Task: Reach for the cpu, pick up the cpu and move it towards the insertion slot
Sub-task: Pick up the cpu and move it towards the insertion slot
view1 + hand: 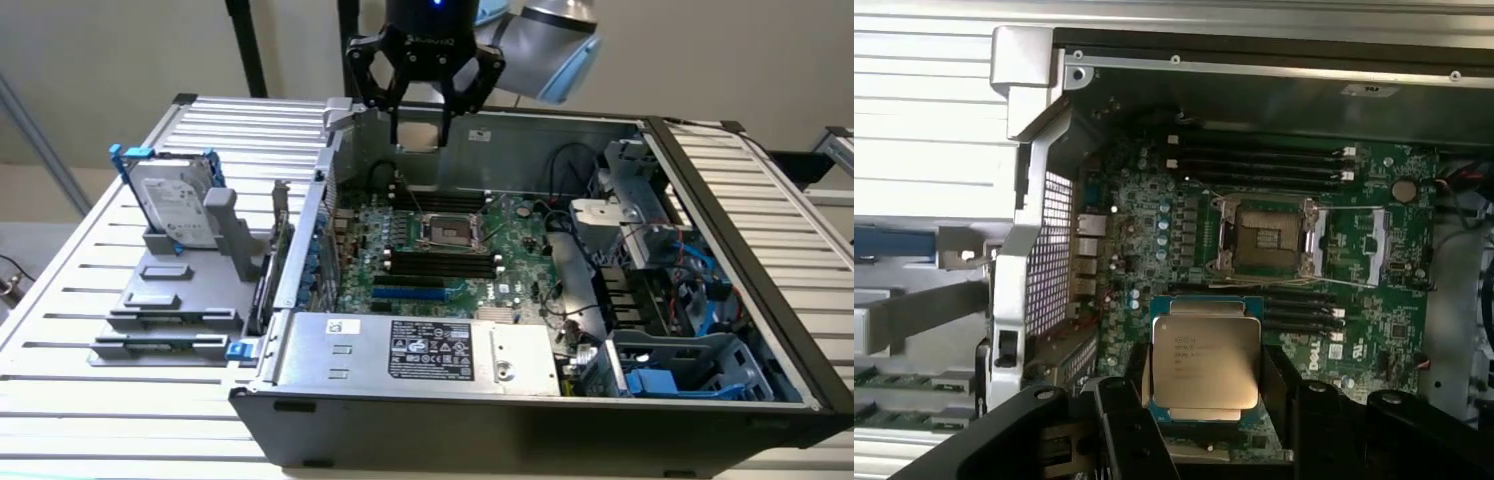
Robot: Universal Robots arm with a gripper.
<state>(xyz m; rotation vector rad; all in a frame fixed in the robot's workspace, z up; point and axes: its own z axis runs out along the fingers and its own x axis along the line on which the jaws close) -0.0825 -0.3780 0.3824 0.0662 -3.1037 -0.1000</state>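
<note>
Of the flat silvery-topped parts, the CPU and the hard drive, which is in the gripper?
The cpu, the small square chip between the gripper fingers; the larger hard drive stands upright outside the case.

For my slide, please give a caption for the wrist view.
Fingers hold the cpu above the motherboard, short of the insertion slot.

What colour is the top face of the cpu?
Silvery metal with dark printed text; the cpu shows best in the wrist view.
</note>
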